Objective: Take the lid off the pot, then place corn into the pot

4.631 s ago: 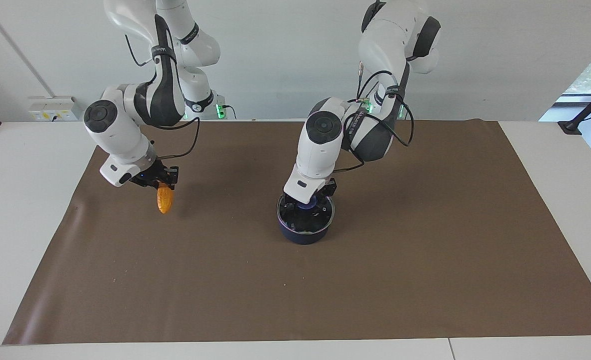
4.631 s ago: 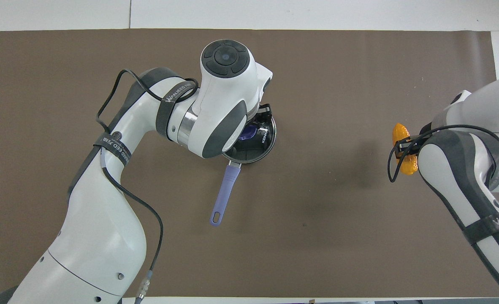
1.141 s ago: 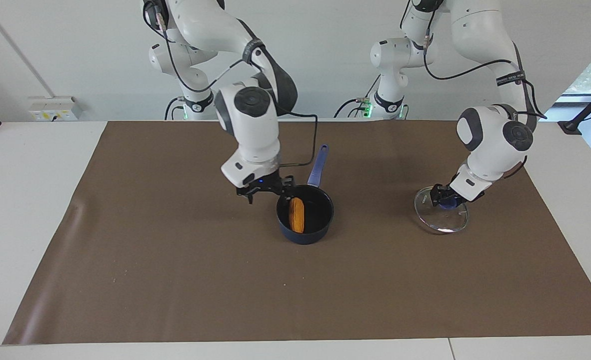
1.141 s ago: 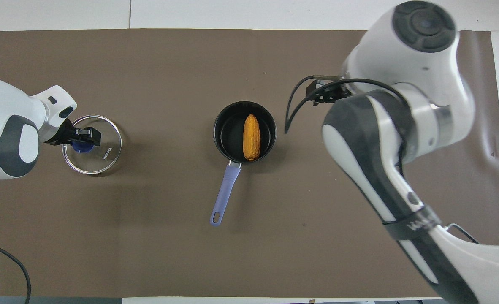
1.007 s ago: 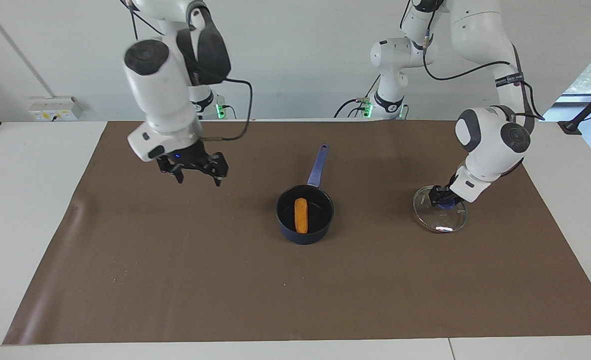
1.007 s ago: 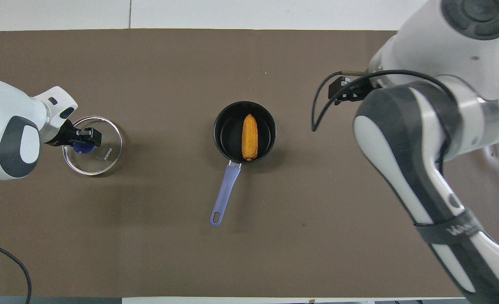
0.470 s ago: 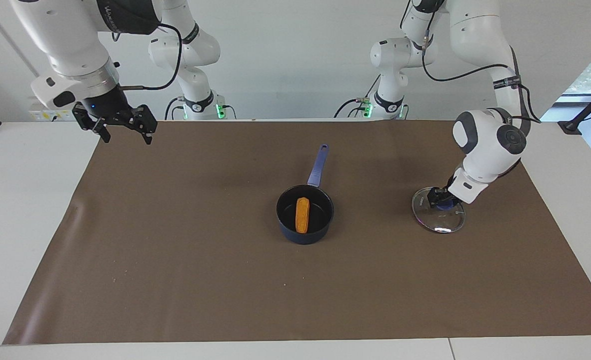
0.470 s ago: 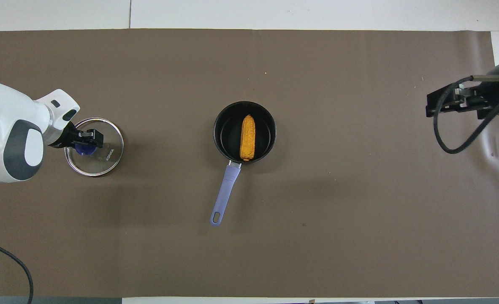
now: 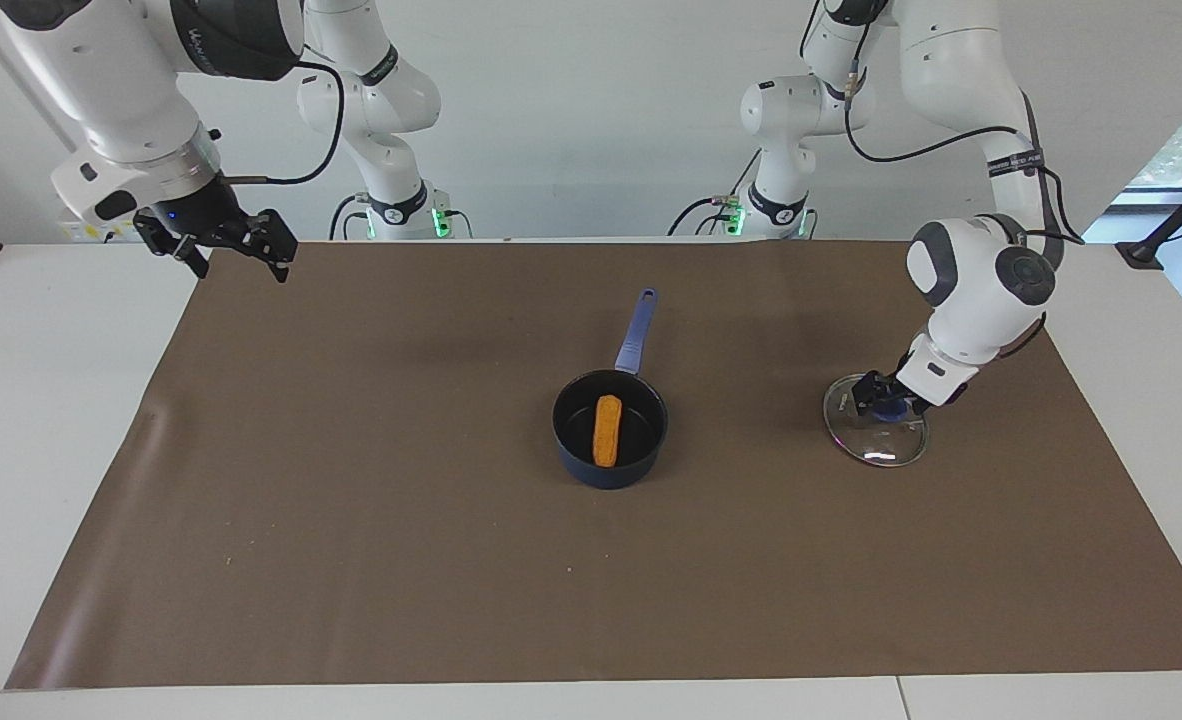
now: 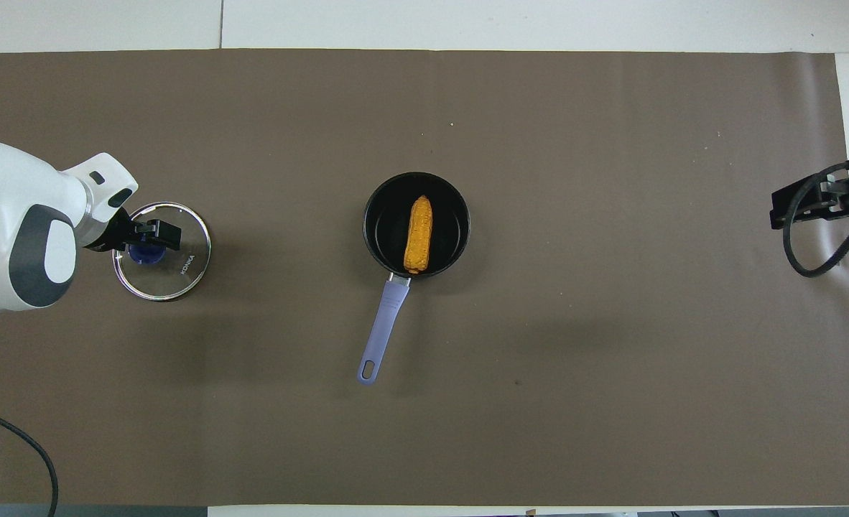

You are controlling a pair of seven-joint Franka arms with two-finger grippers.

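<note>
The dark blue pot stands mid-mat with its handle pointing toward the robots. The yellow-orange corn lies inside it, and also shows in the overhead view. The glass lid lies on the mat toward the left arm's end and shows in the overhead view. My left gripper is open around its blue knob. My right gripper is open and empty, raised over the mat's edge at the right arm's end, and shows in the overhead view.
The brown mat covers most of the white table. A wall socket box sits at the table's back edge near the right gripper.
The lid went from the pot to the mat in my left gripper. The corn went from my right gripper into the pot. My right gripper then rose and swung away to its end of the table.
</note>
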